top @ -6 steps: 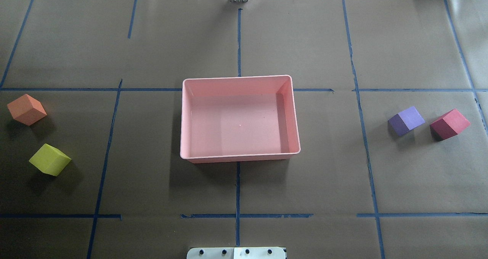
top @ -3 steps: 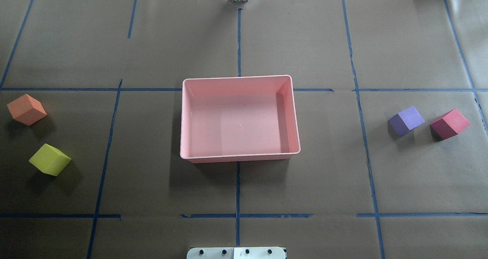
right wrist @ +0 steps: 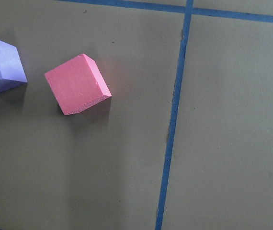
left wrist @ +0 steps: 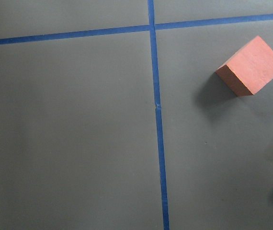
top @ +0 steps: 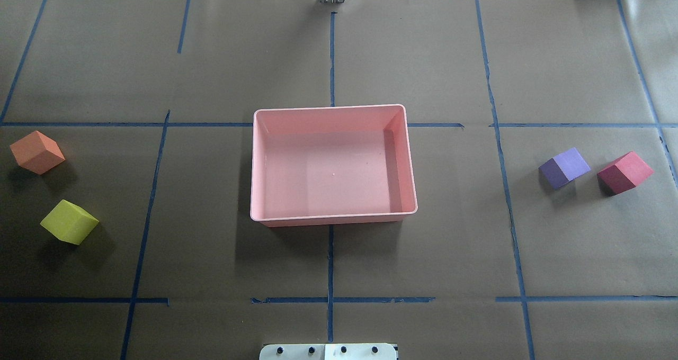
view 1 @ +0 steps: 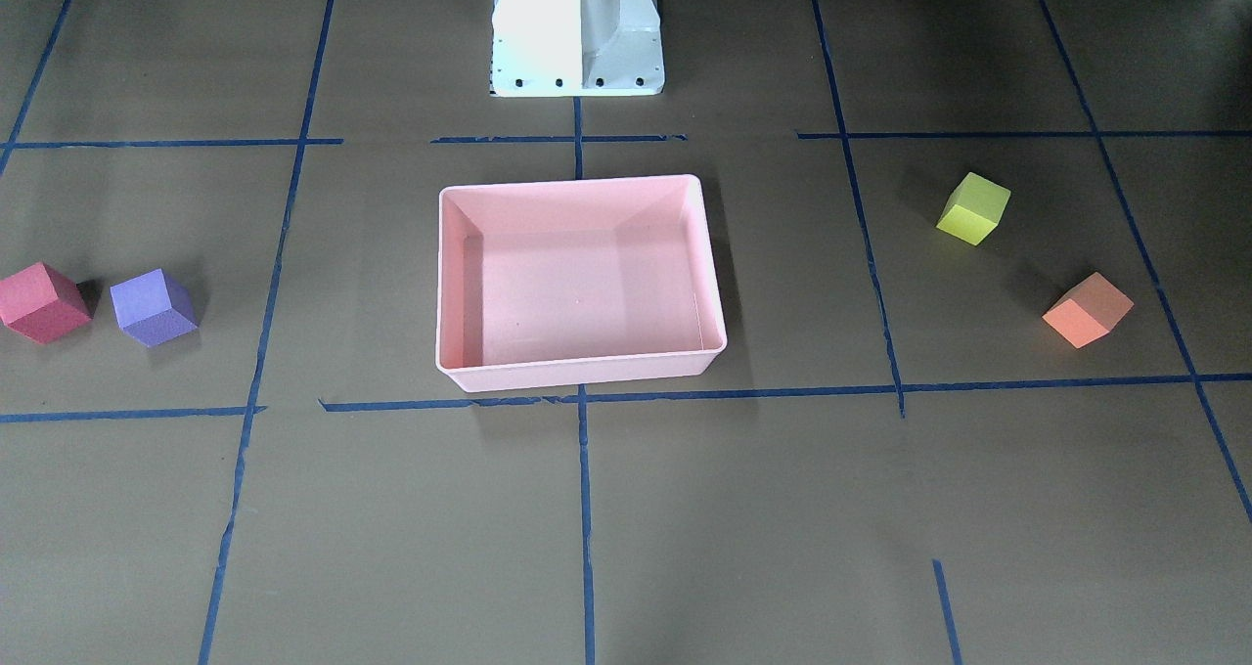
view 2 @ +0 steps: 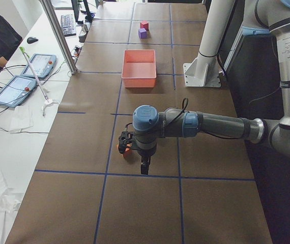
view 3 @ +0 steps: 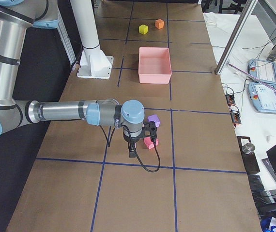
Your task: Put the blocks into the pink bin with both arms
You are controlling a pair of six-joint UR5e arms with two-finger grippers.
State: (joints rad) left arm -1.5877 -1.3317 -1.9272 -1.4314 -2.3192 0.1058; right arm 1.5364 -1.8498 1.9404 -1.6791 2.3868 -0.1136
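Observation:
The pink bin (top: 254,164) stands empty at the table's middle, also in the front view (view 1: 448,274). The orange block (top: 37,152) and the yellow-green block (top: 69,222) lie at the far left. The purple block (top: 564,168) and the red block (top: 624,172) lie at the far right. My left gripper (view 2: 147,159) hovers beside the orange block (left wrist: 251,66). My right gripper (view 3: 152,130) hovers beside the red block (right wrist: 77,84). Both grippers show only in the side views, so I cannot tell whether they are open or shut.
The white pedestal (view 1: 577,29) stands at the robot's side of the table, behind the bin. Blue tape lines cross the brown table cover. Tablets and cables (view 2: 28,76) lie on the white bench past the table's far edge, where a person sits.

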